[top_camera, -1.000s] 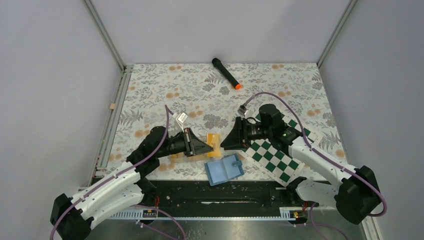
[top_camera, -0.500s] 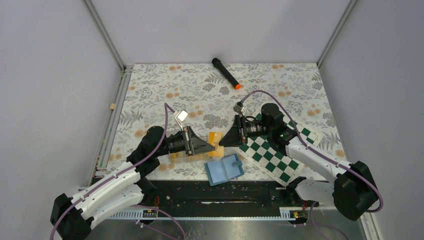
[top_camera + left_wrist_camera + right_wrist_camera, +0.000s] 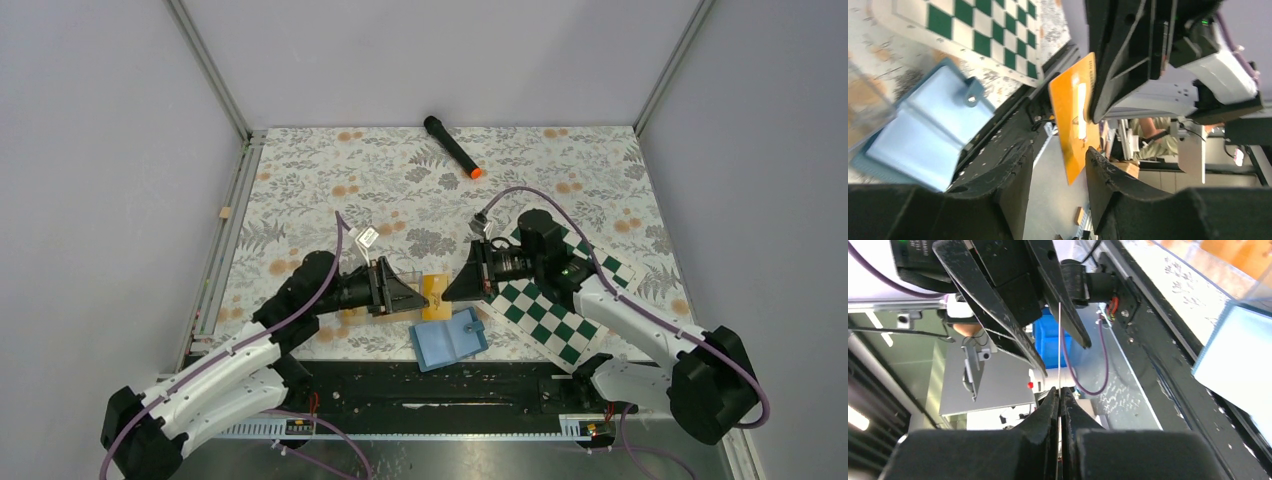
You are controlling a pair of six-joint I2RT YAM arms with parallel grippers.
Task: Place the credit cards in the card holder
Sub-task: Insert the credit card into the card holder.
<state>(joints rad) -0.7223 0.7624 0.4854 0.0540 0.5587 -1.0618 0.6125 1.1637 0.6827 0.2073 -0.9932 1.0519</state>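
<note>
Cloth printed with grey leaves and orange blossoms covers the counter (image 3: 330, 180), the largest surface in view. On its right side lies a green-and-white chequered board (image 3: 556, 318), flat and skewed, partly under the right arm. A clear plastic tray (image 3: 1238, 280) sits left of centre beneath the left arm, with flat orange-yellow credit cards (image 3: 1245, 252) lying in it. The blue soft folding card holder (image 3: 448, 338) lies open and flat at the near edge between the two arm bases. Its long axis runs roughly left to right with a slight tilt, and its snap tab (image 3: 471, 327) is on the right half. A black microphone with an orange tip (image 3: 452, 146) lies far back, tip pointing to the near right. One orange-yellow credit card (image 3: 436, 295) hangs in the air just beyond the holder, between the two claws. Its broad face is turned up toward the overhead camera and its long axis runs far to near, crosswise to the line joining the claws. The right claw (image 3: 1060, 399) is pinched fully closed on this card's right long edge, and from the right wrist the card shows only as a thin vertical line. The left claw (image 3: 1058, 152) stands partly spread with the card's edge in its gap. Whether either finger touches the card cannot be told.
</note>
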